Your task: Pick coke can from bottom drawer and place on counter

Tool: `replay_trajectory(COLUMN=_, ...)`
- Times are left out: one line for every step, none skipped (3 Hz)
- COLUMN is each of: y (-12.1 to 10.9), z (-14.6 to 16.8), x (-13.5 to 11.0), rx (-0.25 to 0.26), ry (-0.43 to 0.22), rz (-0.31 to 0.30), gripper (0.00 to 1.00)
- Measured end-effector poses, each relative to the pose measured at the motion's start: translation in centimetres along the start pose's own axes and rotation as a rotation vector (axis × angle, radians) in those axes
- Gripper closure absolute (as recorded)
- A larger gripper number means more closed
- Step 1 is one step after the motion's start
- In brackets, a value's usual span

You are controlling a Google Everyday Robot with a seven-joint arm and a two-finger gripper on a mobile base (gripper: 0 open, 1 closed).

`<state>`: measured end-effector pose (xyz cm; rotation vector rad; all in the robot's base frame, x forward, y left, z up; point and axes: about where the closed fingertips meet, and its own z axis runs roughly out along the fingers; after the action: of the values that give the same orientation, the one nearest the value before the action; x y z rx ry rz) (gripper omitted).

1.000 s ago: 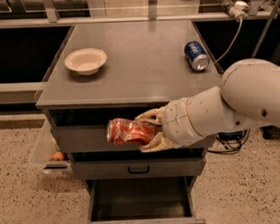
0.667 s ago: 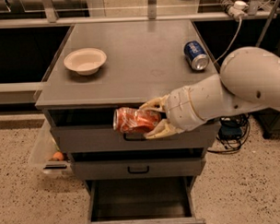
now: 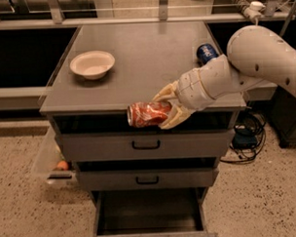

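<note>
The red coke can (image 3: 148, 114) lies sideways in the air, level with the front edge of the counter (image 3: 141, 62). My gripper (image 3: 166, 109) is shut on the coke can, one cream finger above its right end and one below. The arm reaches in from the right, over the counter's front right corner. Below, the bottom drawer (image 3: 149, 215) stands pulled open with a dark interior.
A white bowl (image 3: 92, 64) sits on the counter's left side. A blue soda can (image 3: 206, 52) lies at the right, partly behind my arm. Two shut drawers with black handles (image 3: 146, 145) are under the counter. A clear bin (image 3: 53, 160) stands at the left; cables lie at the right.
The gripper has carried the coke can from in front of the top drawer to the counter's front edge, moving it rightward.
</note>
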<state>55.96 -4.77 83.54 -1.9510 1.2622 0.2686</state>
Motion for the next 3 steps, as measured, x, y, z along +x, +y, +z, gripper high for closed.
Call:
replay_trajectory(y=-1.4, z=-0.3, x=0.3, rx=0.002, ry=0.004, rz=-0.008, gripper=1.00)
replay_trajectory(y=-1.3, z=-0.2, x=0.1, rx=0.002, ry=0.004, rz=-0.008, gripper=1.00)
replay_trajectory(y=-3.3, z=-2.3, x=1.1, rx=0.009, ry=0.040, rz=0.015, gripper=1.00)
